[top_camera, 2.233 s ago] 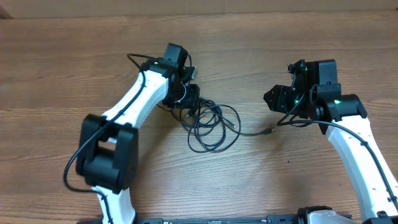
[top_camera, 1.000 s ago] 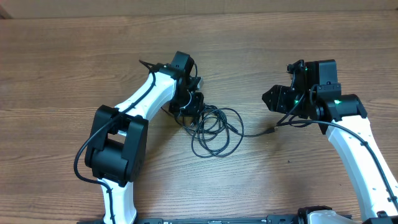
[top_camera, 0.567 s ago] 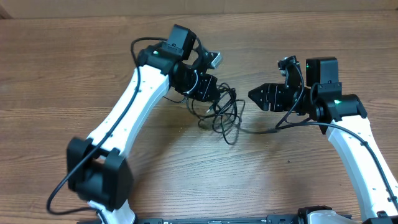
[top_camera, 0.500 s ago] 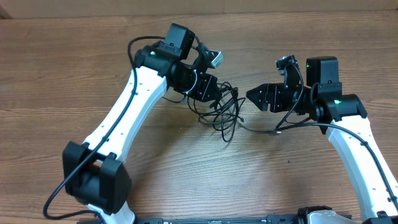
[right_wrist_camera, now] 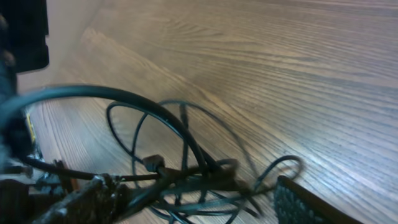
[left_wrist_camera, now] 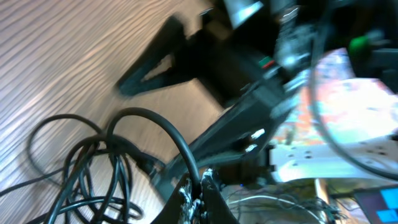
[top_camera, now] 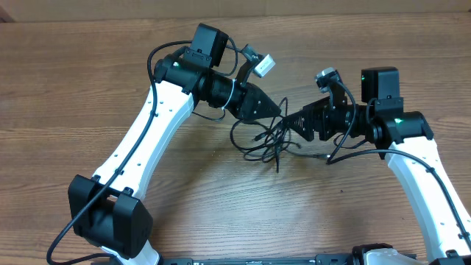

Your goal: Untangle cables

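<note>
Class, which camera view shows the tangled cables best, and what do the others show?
Overhead: the cables show nearly whole, with each loop clear. Left wrist view: blurred loops, cut off at the edge. Right wrist view: close loops, also cropped.

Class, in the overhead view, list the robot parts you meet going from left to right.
Left arm, left gripper, right gripper, right arm. The cables spread below both grippers, so they are left out.

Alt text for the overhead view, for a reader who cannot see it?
The left tool pinches a tangle of thin black cables at the middle of a wooden table. The open right tool sits right beside it, facing the tangle.
</note>
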Robot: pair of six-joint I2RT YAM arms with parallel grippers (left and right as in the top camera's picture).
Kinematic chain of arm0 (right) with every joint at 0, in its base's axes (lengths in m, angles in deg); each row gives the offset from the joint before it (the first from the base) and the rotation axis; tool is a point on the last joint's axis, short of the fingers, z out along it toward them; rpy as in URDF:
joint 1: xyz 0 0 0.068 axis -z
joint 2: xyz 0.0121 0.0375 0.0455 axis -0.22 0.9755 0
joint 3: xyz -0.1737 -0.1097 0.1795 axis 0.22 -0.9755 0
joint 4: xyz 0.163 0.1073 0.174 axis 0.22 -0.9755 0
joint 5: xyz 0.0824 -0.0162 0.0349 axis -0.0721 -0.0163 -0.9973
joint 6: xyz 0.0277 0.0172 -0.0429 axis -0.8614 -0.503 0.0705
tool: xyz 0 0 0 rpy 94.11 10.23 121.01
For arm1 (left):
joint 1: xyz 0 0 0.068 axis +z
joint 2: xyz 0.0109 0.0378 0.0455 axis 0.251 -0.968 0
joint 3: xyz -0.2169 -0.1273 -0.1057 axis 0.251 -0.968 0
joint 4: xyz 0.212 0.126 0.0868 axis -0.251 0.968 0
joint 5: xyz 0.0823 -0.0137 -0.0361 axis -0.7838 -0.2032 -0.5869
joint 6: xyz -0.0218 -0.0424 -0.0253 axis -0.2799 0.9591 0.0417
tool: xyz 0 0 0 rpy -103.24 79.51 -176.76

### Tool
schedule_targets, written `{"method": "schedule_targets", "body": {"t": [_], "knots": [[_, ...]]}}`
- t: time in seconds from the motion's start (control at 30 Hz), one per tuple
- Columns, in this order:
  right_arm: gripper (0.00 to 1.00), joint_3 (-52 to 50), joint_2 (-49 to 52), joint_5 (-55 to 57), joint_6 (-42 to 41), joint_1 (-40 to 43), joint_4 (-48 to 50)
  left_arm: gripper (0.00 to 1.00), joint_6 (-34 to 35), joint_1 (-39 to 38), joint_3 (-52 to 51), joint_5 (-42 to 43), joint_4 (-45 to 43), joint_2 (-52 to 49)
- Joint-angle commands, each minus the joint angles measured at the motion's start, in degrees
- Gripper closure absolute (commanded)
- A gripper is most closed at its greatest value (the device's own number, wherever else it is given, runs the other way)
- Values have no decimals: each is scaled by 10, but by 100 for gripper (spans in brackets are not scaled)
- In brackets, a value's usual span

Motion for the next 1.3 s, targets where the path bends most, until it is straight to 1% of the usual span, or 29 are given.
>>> {"method": "schedule_targets", "body": {"t": [0.0, 0.13, 0.17, 0.23, 0.27, 0.33, 0.4, 0.43, 0.5, 0.53, 0.6, 0.67, 0.73, 0.77, 0.87, 0.97, 1.03, 1.07, 1.13, 1.2, 1.27], "knots": [[20, 7, 0, 22, 22, -5, -7, 96, -21, 7, 13, 67, -4, 22], [20, 7, 9, 40, 22, -5, -30, 96, -18, 7, 13, 69, -13, 22], [26, 7, 12, 40, 22, -5, -32, 96, -12, 7, 13, 74, -19, 22], [48, 7, 21, 43, 21, -5, -29, 96, -8, 7, 14, 104, -35, 22], [58, 7, 29, 42, 13, -5, -23, 96, -7, 7, 15, 136, -50, 22], [57, 7, 38, 42, -13, -5, -14, 96, -5, 7, 15, 167, -66, 22], [57, 7, 50, 42, -48, -5, 0, 96, 12, 7, 15, 177, -84, 22], [64, 7, 54, 42, -54, -5, 5, 96, 17, 7, 15, 174, -90, 22], [89, 7, 63, 59, -65, -5, 10, 96, 18, 7, 15, 157, -92, 22], [96, 7, 66, 140, -106, -5, 3, 96, 25, 11, 15, 107, -84, 22], [96, 7, 65, 278, -182, -3, -16, 96, 26, 20, 15, 40, -63, 22], [96, 7, 65, 393, -239, 3, -41, 96, 27, 34, 15, -43, -34, 22], [96, 7, 63, 464, -270, 9, -60, 96, 43, 50, 15, -137, -1, 22], [96, 7, 58, 493, -280, 14, -67, 96, 68, 64, 15, -205, 21, 22], [96, 11, 40, 498, -281, 19, -64, 96, 100, 96, 15, -320, 63, 22], [96, 29, 16, 498, -280, 19, -64, 96, 136, 132, 15, -403, 87, 22], [96, 45, -2, 495, -281, 19, -66, 96, 146, 155, 15, -414, 91, 22], [96, 52, -11, 489, -281, 19, -66, 96, 147, 167, 15, -405, 91, 22], [96, 67, -30, 439, -278, 17, -61, 96, 146, 180, 15, -363, 90, 22], [96, 76, -42, 324, -247, 14, -51, 96, 141, 183, 15, -324, 87, 22], [96, 78, -52, 168, -190, 10, -36, 96, 134, 179, 15, -302, 83, 22]]}}
